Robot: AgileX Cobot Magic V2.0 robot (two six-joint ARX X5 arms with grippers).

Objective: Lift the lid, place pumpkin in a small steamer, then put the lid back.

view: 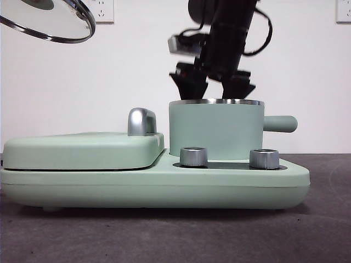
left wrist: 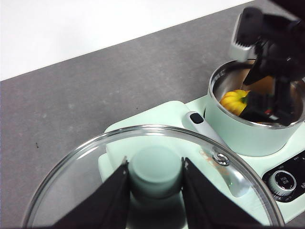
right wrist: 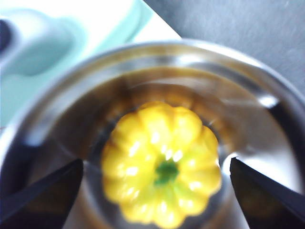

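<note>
Yellow-orange and ribbed, with a green stem, the toy pumpkin [right wrist: 162,183] sits on the bottom of the small mint-green steamer pot with its steel rim [view: 215,131]. I see my right gripper [right wrist: 157,179] with its fingertips below that rim, jaws spread wide on either side of the pumpkin, touching nothing. My left gripper [left wrist: 155,179] clamps the mint-green knob of the round glass lid [left wrist: 86,162], held raised off to one side above the flat grill cover [view: 82,150].
</note>
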